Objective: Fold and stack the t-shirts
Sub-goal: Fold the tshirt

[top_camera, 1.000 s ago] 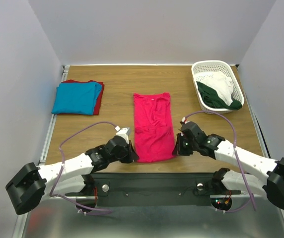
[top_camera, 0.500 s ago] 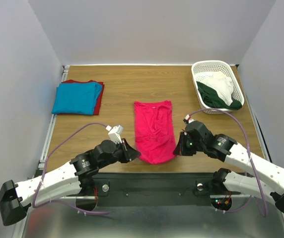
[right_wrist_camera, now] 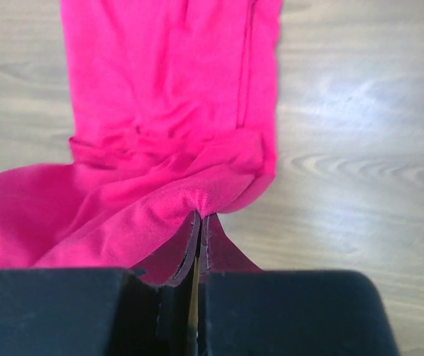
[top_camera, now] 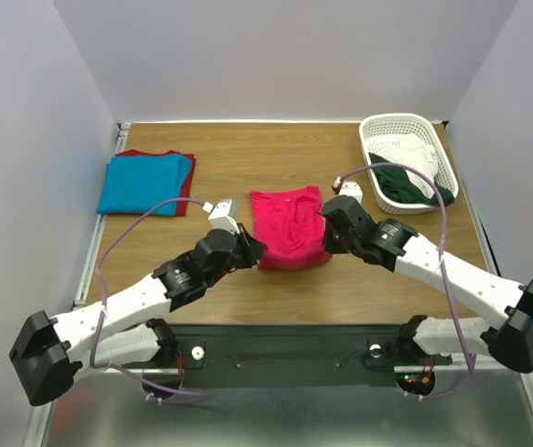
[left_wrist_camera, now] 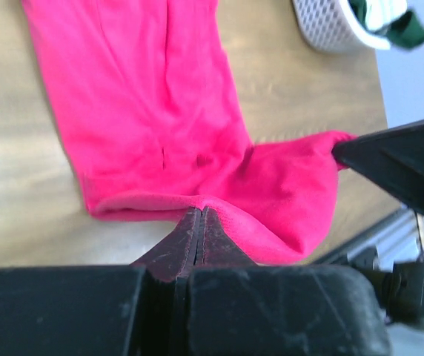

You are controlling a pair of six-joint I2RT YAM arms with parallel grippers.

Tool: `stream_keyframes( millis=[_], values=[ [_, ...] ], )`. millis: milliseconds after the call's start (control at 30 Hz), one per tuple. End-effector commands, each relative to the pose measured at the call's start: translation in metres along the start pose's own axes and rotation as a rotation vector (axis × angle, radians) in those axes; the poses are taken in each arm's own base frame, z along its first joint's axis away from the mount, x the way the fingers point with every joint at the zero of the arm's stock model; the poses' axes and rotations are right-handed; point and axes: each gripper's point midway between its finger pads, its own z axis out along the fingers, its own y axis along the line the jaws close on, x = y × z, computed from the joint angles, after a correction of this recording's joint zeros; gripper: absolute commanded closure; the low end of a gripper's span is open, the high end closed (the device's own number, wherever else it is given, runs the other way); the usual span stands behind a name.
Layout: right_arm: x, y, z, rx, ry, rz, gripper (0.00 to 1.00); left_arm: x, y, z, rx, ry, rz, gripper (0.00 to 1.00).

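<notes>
**Top external:** crimson-pink t-shirt (top_camera: 290,228) at the middle of the surface (top_camera: 248,154), near hem raised and folded back over the body. Left tool (top_camera: 253,250) closed on the hem's left corner, right tool (top_camera: 326,233) closed on its right corner. Turquoise t-shirt (top_camera: 143,184) folded atop dark red t-shirt (top_camera: 185,197), far left. White basket (top_camera: 395,123) far right, holding green and white cloth (top_camera: 406,177).

**Left wrist:** left tool (left_wrist_camera: 199,222) pinched tight on the pink hem.

**Right wrist:** right tool (right_wrist_camera: 197,222) clamped on the pink fold.

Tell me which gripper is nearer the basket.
Right. The right gripper holds the pink shirt by the edge nearest the basket; the left gripper holds the opposite edge, farther away.
</notes>
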Motion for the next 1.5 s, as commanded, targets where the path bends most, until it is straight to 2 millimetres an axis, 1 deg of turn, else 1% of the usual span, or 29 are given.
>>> stream_keyframes(
  millis=[0,33,100,133,167,200,233,367,467,500,567,600,700,733,767,833,867,900,933,967,1033,1067,1133,1167,1200,1267,1300,1400,1467],
  values=[
    [-0.050,0.005,-0.006,0.045,-0.163,-0.026,1.00,-0.043,-0.018,0.003,0.048,-0.117,0.040,1.00],
    [-0.051,0.005,-0.002,0.056,-0.162,-0.034,0.99,-0.050,-0.016,0.004,0.043,-0.132,0.044,1.00],
    [-0.062,0.006,-0.003,0.073,-0.190,-0.046,1.00,-0.056,-0.019,0.006,0.055,-0.140,0.049,1.00],
    [-0.065,0.008,0.000,0.082,-0.192,-0.052,1.00,-0.061,-0.015,0.007,0.048,-0.150,0.055,1.00],
    [-0.069,0.006,0.002,0.097,-0.199,-0.063,1.00,-0.063,-0.015,0.009,0.047,-0.147,0.059,1.00],
    [-0.076,0.010,0.002,0.093,-0.213,-0.064,1.00,-0.066,-0.016,0.010,0.050,-0.152,0.061,1.00],
    [-0.078,0.007,0.007,0.114,-0.212,-0.075,1.00,-0.068,-0.011,0.013,0.041,-0.150,0.065,1.00],
    [-0.092,0.006,0.015,0.137,-0.228,-0.085,1.00,-0.078,-0.009,0.018,0.041,-0.168,0.077,1.00],
    [-0.101,0.001,0.030,0.163,-0.228,-0.090,1.00,-0.087,-0.001,0.028,0.028,-0.176,0.088,1.00],
    [-0.105,0.002,0.034,0.159,-0.237,-0.085,1.00,-0.090,-0.002,0.030,0.036,-0.186,0.091,1.00],
    [-0.112,-0.001,0.042,0.162,-0.237,-0.086,0.99,-0.088,0.003,0.040,0.026,-0.166,0.098,1.00],
    [-0.112,-0.002,0.051,0.171,-0.226,-0.089,1.00,-0.092,0.003,0.043,0.028,-0.173,0.102,1.00],
    [-0.119,-0.010,0.066,0.183,-0.218,-0.086,1.00,-0.091,0.004,0.055,0.038,-0.156,0.110,1.00],
    [-0.119,-0.012,0.076,0.187,-0.208,-0.085,1.00,-0.094,0.007,0.058,0.031,-0.162,0.113,1.00],
    [-0.120,-0.016,0.081,0.188,-0.202,-0.083,1.00,-0.091,0.010,0.064,0.022,-0.149,0.117,1.00],
    [-0.124,-0.018,0.089,0.185,-0.198,-0.079,1.00,-0.095,0.012,0.070,0.019,-0.155,0.119,1.00],
    [-0.122,-0.020,0.097,0.187,-0.182,-0.085,1.00,-0.093,0.018,0.075,0.011,-0.141,0.121,1.00],
    [-0.123,-0.021,0.100,0.186,-0.180,-0.087,1.00,-0.095,0.018,0.078,0.012,-0.144,0.122,1.00],
    [-0.129,-0.018,0.102,0.180,-0.191,-0.084,1.00,-0.097,0.019,0.081,0.011,-0.147,0.121,1.00],
    [-0.127,-0.019,0.109,0.182,-0.178,-0.092,1.00,-0.097,0.024,0.085,-0.003,-0.144,0.124,1.00],
    [-0.130,-0.018,0.116,0.182,-0.175,-0.097,1.00,-0.103,0.023,0.089,-0.005,-0.151,0.125,1.00],
    [-0.133,-0.017,0.120,0.178,-0.173,-0.101,1.00,-0.103,0.028,0.093,-0.019,-0.148,0.125,1.00],
    [-0.134,-0.017,0.128,0.178,-0.166,-0.104,1.00,-0.109,0.029,0.096,-0.020,-0.160,0.126,1.00],
    [-0.140,-0.015,0.128,0.175,-0.175,-0.102,1.00,-0.111,0.031,0.097,-0.026,-0.163,0.124,1.00],
    [-0.137,-0.017,0.136,0.181,-0.160,-0.107,1.00,-0.109,0.033,0.101,-0.016,-0.144,0.123,1.00],
    [-0.143,-0.016,0.141,0.176,-0.164,-0.105,1.00,-0.110,0.036,0.106,-0.022,-0.137,0.121,1.00],
    [-0.142,-0.016,0.147,0.178,-0.155,-0.106,1.00,-0.115,0.036,0.108,-0.022,-0.148,0.120,1.00],
    [-0.147,-0.017,0.154,0.183,-0.157,-0.107,1.00,-0.115,0.042,0.116,-0.027,-0.140,0.123,1.00],
    [-0.148,-0.019,0.161,0.192,-0.151,-0.108,1.00,-0.121,0.047,0.120,-0.033,-0.144,0.127,1.00]
  ],
)
